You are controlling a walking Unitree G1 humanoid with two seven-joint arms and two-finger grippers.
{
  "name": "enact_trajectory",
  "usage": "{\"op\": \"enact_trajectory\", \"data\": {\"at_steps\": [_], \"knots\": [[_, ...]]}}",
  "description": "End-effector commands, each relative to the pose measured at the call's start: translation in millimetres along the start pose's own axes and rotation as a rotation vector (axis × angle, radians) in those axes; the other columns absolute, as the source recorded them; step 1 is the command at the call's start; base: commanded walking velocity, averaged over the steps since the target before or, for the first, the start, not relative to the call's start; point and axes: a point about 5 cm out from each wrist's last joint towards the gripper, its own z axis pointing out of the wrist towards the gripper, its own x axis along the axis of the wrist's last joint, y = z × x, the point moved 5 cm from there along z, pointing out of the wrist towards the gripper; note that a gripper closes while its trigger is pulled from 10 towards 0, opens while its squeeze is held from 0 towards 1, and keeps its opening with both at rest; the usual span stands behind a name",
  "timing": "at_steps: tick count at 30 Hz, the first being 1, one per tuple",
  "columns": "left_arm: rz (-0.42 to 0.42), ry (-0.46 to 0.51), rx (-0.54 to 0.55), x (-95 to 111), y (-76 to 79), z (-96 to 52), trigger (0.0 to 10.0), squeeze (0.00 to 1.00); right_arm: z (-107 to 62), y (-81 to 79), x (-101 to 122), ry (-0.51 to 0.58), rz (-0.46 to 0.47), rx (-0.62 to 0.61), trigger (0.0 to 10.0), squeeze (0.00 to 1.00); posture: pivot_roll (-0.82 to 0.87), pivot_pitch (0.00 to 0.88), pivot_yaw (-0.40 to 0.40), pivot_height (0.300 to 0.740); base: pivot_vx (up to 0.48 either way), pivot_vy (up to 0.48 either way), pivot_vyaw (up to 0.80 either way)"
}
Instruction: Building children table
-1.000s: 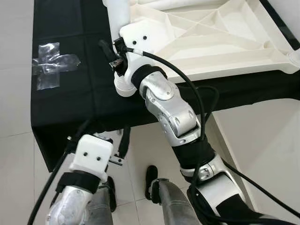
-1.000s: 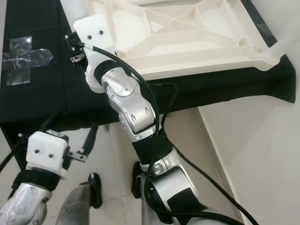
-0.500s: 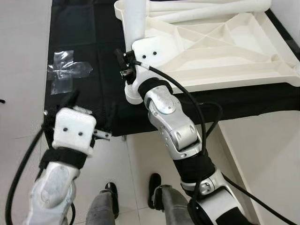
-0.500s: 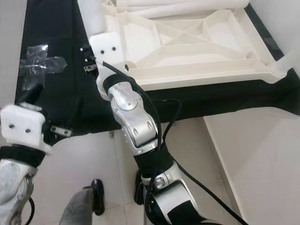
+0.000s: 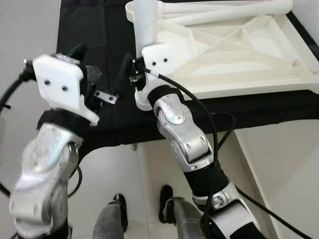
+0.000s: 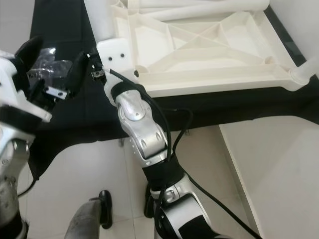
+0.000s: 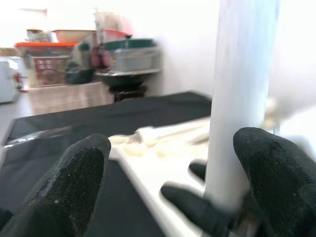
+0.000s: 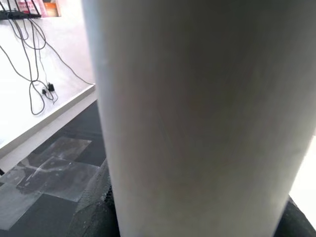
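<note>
I saw the table top (image 5: 234, 55) lying upside down on the black-covered surface (image 5: 94, 30), its ribbed underside up: off-white plastic, with diagonal braces meeting near the middle and a raised rim all round. One white leg (image 5: 146, 22) stood upright in the near left corner socket. Another leg (image 5: 224, 7) lay flat along the far edge of the top. A further socket end (image 6: 306, 73) showed at the near right corner.

The right gripper (image 5: 130, 74) was at the upright leg's base, its white wrist block pressed against the corner. In the right wrist view the leg (image 8: 197, 113) sat directly between the fingers (image 8: 94, 207), so I logged them as closed around it.

The left gripper (image 6: 52, 64) hung above the surface to the left of that leg, holding nothing. Its fingers (image 7: 74, 182) were spread wide; the left wrist view looked along them at the leg (image 7: 242, 94), which stood between the tips but farther off.

A patch of clear tape (image 6: 50, 62) lay on the black cover below the left gripper. Pale floor tiles (image 5: 149, 164) showed beneath the surface edge.
</note>
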Motion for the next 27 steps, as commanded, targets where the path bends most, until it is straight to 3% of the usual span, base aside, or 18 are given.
{"op": "enact_trajectory", "data": {"at_steps": [1, 8, 10, 13, 21, 26, 27], "knots": [[-0.058, 0.01, -0.075, 5, 5.3, 2.9, 10.0, 0.0, -32.4, -13.5, -111, -0.404, 0.064, -0.02, 10.0, 0.0, 0.16, 0.403, -0.055, 0.74, 0.0, 0.0, 0.0], [-0.13, 0.063, -0.183, 23, 7.9, 16.0, 10.0, 0.0, -33.9, -16.9, -115, -0.411, 0.067, -0.018, 10.0, 0.0, 0.16, 0.396, -0.047, 0.74, 0.0, 0.0, 0.0], [-0.152, 0.094, -0.267, 38, 7.4, 27.9, 10.0, 0.0, -32.6, -19.1, -116, -0.408, 0.068, -0.011, 10.0, 0.0, 0.16, 0.389, -0.045, 0.74, 0.0, 0.0, 0.0], [-0.151, 0.095, -0.307, 48, 0.8, 43.9, 10.0, 0.0, -30.4, -20.1, -115, -0.403, 0.069, -0.006, 10.0, 0.0, 0.17, 0.382, -0.04, 0.74, 0.0, 0.0, 0.0], [-0.176, 0.003, -0.359, 36, -7.6, 73.9, 10.0, 0.0, -27.1, -20.4, -112, -0.387, 0.071, -0.003, 10.0, 0.0, 0.17, 0.363, -0.032, 0.74, 0.0, 0.0, 0.0], [-0.26, -0.094, -0.426, 21, -7.1, 84.5, 10.0, 0.0, -24.9, -20.8, -110, -0.376, 0.07, 0.0, 10.0, 0.0, 0.18, 0.354, -0.026, 0.74, 0.0, 0.0, 0.0], [-0.29, -0.137, -0.484, 14, -3.6, 87.0, 10.0, 0.0, -23.6, -21.1, -108, -0.368, 0.071, 0.001, 10.0, 0.0, 0.18, 0.351, -0.023, 0.74, 0.0, 0.0, 0.0]]}}
